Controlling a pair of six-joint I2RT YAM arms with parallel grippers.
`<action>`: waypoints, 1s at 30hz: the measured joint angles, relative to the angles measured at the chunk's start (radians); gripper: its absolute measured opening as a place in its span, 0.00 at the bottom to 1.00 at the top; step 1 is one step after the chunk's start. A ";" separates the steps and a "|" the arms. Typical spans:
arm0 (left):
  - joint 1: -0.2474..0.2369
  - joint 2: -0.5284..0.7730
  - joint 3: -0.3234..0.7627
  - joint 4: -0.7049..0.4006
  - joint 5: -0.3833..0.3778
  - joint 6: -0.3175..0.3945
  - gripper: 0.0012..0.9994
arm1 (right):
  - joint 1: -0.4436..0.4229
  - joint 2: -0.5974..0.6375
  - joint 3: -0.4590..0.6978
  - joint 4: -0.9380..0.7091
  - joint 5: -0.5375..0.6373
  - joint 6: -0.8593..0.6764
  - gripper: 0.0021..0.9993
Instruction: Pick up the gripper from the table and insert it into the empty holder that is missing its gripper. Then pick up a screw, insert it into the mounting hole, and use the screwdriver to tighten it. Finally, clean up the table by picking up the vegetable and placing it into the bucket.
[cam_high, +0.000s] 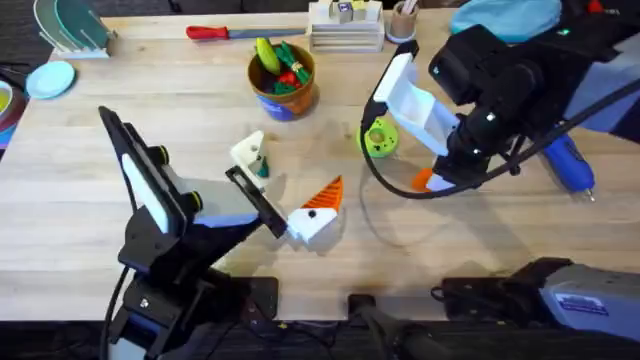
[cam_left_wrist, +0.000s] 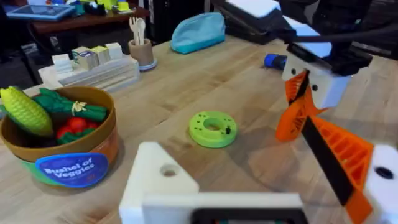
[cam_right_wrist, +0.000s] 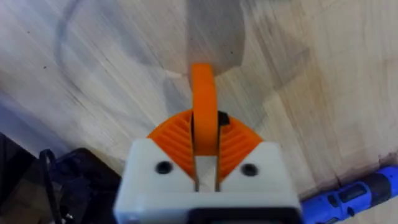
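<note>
Pinching a ribbed orange wedge, the gripper (cam_right_wrist: 203, 121), the right tool (cam_right_wrist: 205, 168) hangs over grained desk (cam_high: 80, 210); the left tool's (cam_high: 285, 195) spread is unclear.

Three cameras, one table (cam_high: 90, 215)

One looks down from high up. The left wrist looks low across it; the right wrist looks close down. Top and left views share the green ring (cam_high: 380, 139) (cam_left_wrist: 212, 129).
</note>
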 joint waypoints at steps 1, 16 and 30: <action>0.000 0.000 0.000 0.000 0.000 0.000 0.99 | 0.000 0.000 0.000 0.000 0.003 -0.001 0.06; 0.000 0.000 0.000 0.000 0.000 0.000 0.99 | -0.004 -0.126 0.051 0.012 -0.006 0.018 0.01; 0.000 0.000 0.000 0.000 0.000 0.000 0.99 | -0.516 -0.356 -0.006 0.418 -0.612 0.262 0.01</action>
